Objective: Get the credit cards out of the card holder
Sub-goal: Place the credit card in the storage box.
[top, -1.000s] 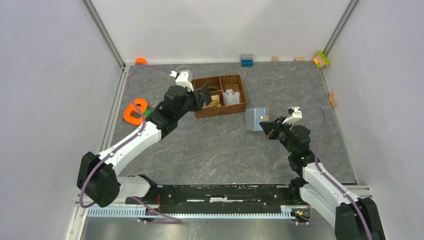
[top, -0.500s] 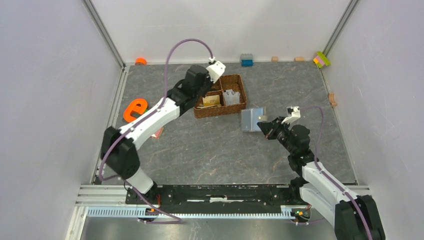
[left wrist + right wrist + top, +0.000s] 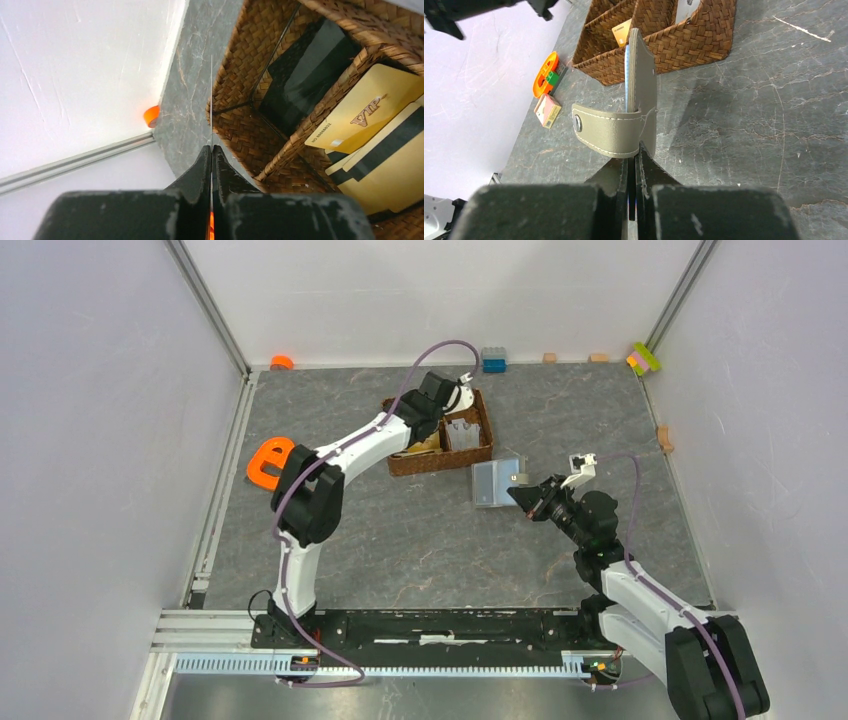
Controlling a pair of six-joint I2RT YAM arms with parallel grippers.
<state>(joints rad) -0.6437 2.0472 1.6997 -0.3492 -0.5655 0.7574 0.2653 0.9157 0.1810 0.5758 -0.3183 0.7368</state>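
Counter (image 3: 420,540): hard top, so a card dropped off-target lands here instead.
Basket (image 3: 240,65): its woven dividers sit right under the left end effector (image 3: 211,150); a card released edge-on could snag on a wall.
Card holder (image 3: 644,75): near the basket, pinched on edge in the closed right end effector (image 3: 632,150); the narrow grip may let it pivot or slip.
Credit card (image 3: 211,100): seen edge-on, clamped in the fully closed left end effector above the basket; may twist on release.
Gold cards (image 3: 370,115): lying in one compartment.

Gold card (image 3: 370,107) in basket (image 3: 240,60), embossed "VIP", small number line unclear
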